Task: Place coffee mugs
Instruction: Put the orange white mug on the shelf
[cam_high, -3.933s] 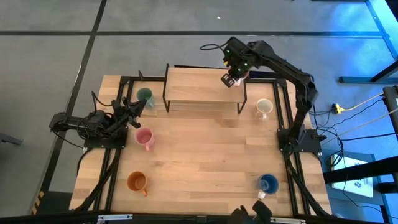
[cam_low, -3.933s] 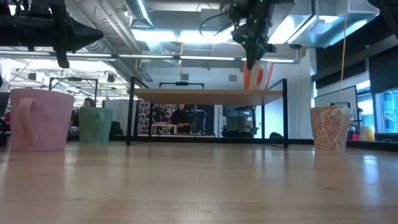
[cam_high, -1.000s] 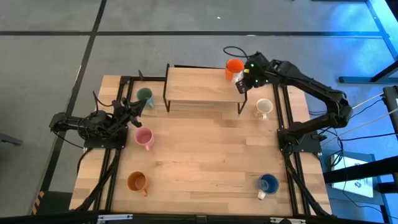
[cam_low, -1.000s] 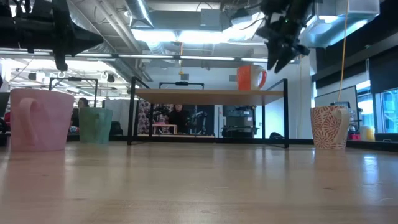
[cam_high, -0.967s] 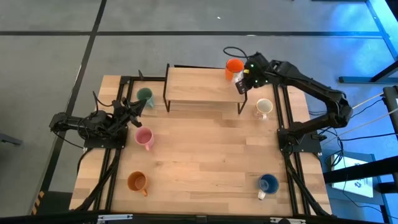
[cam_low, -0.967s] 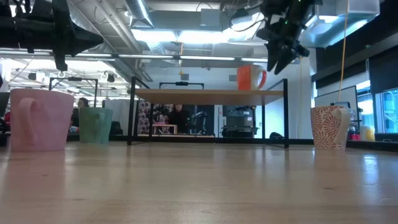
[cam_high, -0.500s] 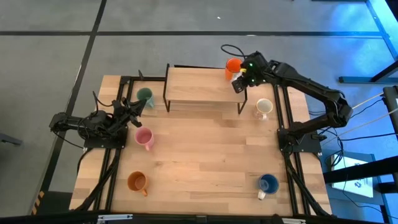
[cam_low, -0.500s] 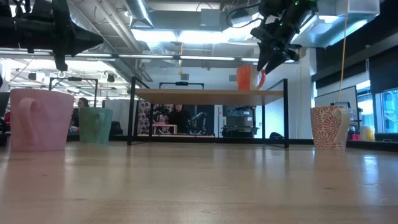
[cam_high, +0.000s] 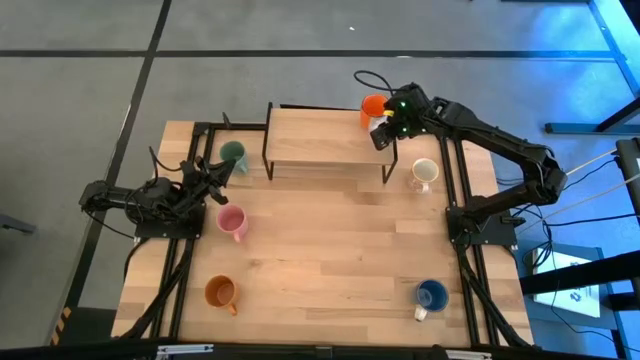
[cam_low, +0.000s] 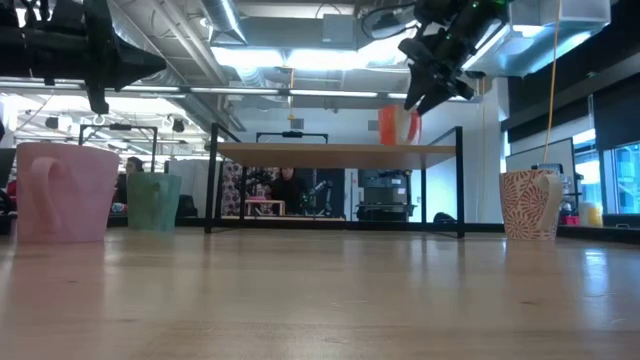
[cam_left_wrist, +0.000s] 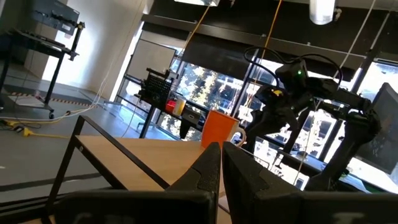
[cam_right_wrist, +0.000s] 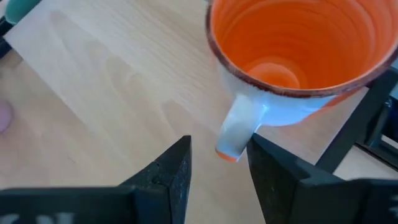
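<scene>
Six mugs show from above, and going left to right the first thing met is the left gripper (cam_high: 222, 172), resting at the table's (cam_high: 330, 250) left edge with its fingers pressed together on nothing. Just beyond its tips stands the green mug (cam_high: 233, 154); the pink mug (cam_high: 232, 221) sits nearer the front, and the orange-brown mug (cam_high: 220, 292) nearer the front-left corner. Mid-table at the back stands a small raised wooden shelf (cam_high: 320, 135). On its right end stands the bright orange-red mug (cam_right_wrist: 298, 46), upright, its pale handle (cam_right_wrist: 239, 127) lying in the gap between the spread fingers of the right gripper (cam_right_wrist: 217, 165), which are not clamped on it. Right of the shelf is the white patterned mug (cam_high: 425, 172), and the blue mug (cam_high: 431, 295) sits near the front-right corner.
</scene>
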